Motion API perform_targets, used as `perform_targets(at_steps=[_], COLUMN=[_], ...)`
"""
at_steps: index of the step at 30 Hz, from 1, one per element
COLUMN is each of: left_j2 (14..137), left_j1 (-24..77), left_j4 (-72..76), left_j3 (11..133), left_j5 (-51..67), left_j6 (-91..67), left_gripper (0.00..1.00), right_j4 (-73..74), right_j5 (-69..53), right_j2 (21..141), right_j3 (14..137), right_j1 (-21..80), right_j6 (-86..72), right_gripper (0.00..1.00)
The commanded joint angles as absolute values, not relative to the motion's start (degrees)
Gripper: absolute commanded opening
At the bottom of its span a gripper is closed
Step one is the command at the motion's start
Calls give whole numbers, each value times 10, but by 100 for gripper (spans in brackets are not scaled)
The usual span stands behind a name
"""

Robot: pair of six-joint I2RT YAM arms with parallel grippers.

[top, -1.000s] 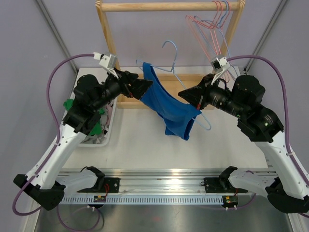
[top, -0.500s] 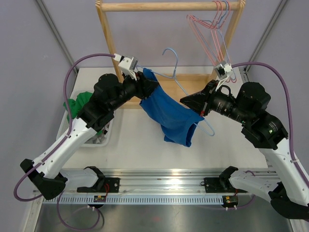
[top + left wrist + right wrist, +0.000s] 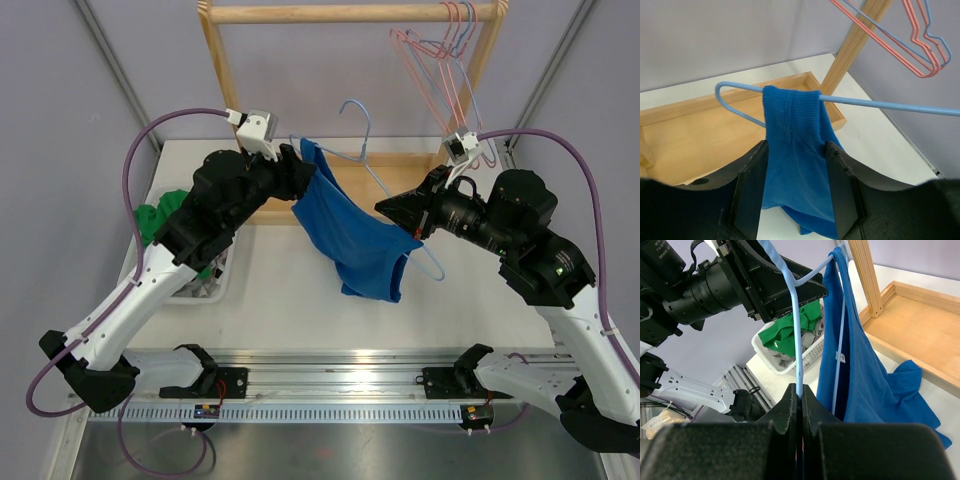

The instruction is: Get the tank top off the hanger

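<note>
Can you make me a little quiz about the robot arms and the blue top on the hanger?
1. True or false: the blue knit tank top is completely off the light blue wire hanger.
2. What is the right gripper pinching? A: the hanger's wire. B: the tank top. C: nothing.
3. Fill the gap: the white plastic basket of green clothes sits on the ___ arm's side.

Key: 1 false, one strap hangs over the wire. 2 A. 3 left.

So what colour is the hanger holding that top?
Light blue hanger, clearest in the left wrist view.
</note>
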State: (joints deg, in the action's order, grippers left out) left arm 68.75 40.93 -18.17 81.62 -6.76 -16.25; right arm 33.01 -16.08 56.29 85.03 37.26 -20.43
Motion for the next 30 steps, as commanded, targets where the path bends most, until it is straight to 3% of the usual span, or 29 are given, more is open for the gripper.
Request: perform_targets(at_steps=[1,14,16,17,19,20,23,28,30], left_j2=[675,715,717,720,719,715,711,715,708], left_j1=[411,411,411,411,411,411,411,400,371], left_j4=[-172,-150,-149,-154,-162,-163,-177,-264,-280], left_j3=[844,848,851,854,857,855,858,881,875], left_j5=[-110,-94,-93,-104,-112,-120,-169,-331,-336], left_j6=[-146,-138,-134,-134,-134,-133,-139,-182,-210], left_gripper=[51,56,47,35,25,15,0,0,0], right_j4=[295,294,295,295,297,298,310,343,341], right_j5=[-159,-201,-197,-193,-185,-180,-170,-210,-222], right_j2=[556,551,550,548,546,545,545,511,476], right_j3=[856,855,851,847,844,839,830,790,759], right_j1=[370,370,370,370,370,370,370,370,370], right_j6=[-195,-204,-201,-200,-196,-195,-178,-113,-97], right_gripper=[0,0,0,0,0,0,0,0,0])
